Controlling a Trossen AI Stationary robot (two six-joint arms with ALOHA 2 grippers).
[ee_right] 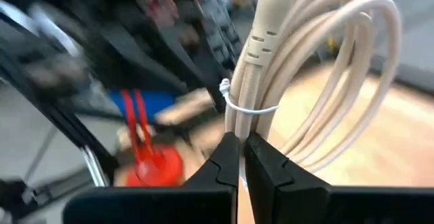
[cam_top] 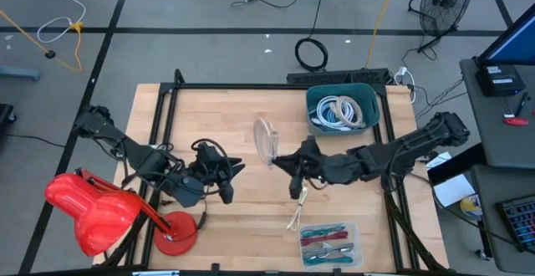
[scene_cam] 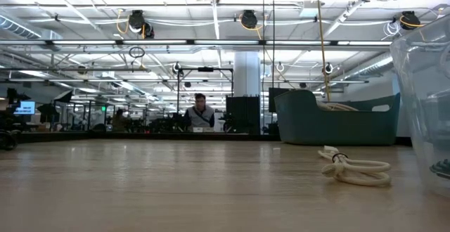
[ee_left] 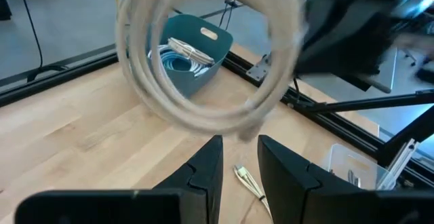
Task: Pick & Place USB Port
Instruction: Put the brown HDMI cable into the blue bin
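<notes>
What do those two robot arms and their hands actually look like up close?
Both arms are dark, nearly black, built from jointed segments. The left hand ends in two flat, matte black fingers with angular tips. The right hand has the same dark paired fingers. No markings show.

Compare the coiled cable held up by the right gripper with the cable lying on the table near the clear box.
The held cable hangs lifted in the right gripper, which is shut on its tied part; the loose cable lies flat on the table, touched by neither gripper. The held cable forms a wide round coil; the loose cable looks like a narrower, stretched bundle. Both are pale cream cables.
</notes>
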